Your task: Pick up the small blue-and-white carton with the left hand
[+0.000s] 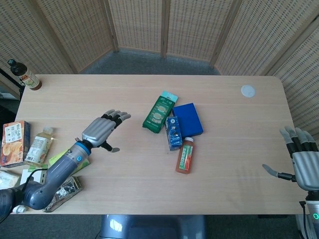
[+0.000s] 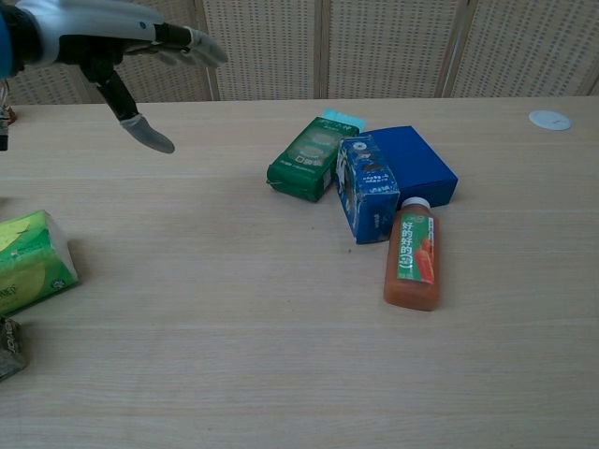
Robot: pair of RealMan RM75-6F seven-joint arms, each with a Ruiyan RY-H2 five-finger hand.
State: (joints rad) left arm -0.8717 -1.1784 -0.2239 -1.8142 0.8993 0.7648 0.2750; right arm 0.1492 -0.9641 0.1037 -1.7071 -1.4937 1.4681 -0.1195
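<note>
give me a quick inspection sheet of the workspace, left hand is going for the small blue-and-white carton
surface: pale wooden table, white round disc near its far right corner.
job's things: small blue-and-white carton lying between green carton and dark blue box, orange juice bottle at its near end.
clutter: green tissue pack, foil packet, snack box, pale bottle at left edge; brown bottle at far left corner.
hands: left hand open, above table, short of carton; right hand open at right edge.
cables: black cable along left forearm.
surroundings: woven screens behind table.
</note>
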